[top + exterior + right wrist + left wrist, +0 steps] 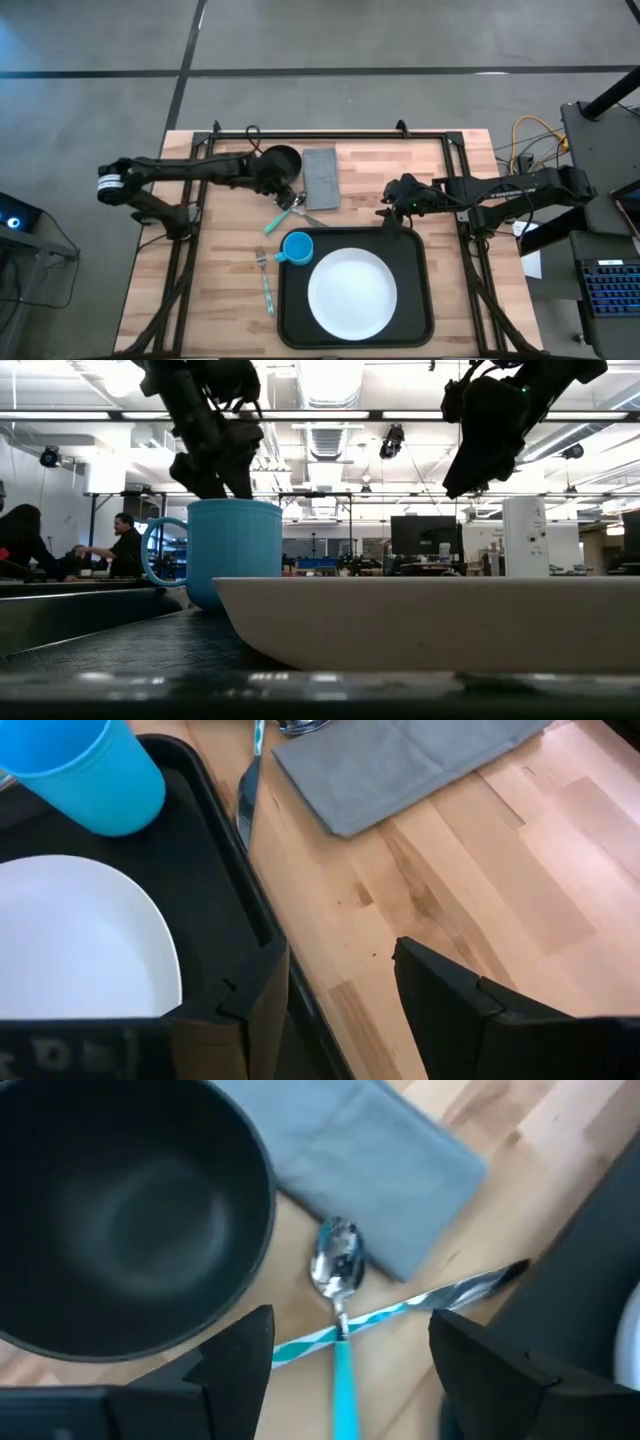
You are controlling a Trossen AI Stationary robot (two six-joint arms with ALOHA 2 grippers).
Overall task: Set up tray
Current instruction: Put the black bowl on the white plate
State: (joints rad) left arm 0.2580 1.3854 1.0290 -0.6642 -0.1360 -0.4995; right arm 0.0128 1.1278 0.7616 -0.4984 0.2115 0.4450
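there, left gripper (345, 1350) open above spoon (338, 1275)

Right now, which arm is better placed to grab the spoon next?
Left, probably. The left tool hangs open right over the spoon, which lies crossed with a knife between the bowl and the napkin. The right tool, also open, sits at the tray's far corner.

Black tray (420, 290), white plate (351, 293), blue cup (297, 247), grey napkin (321, 178).
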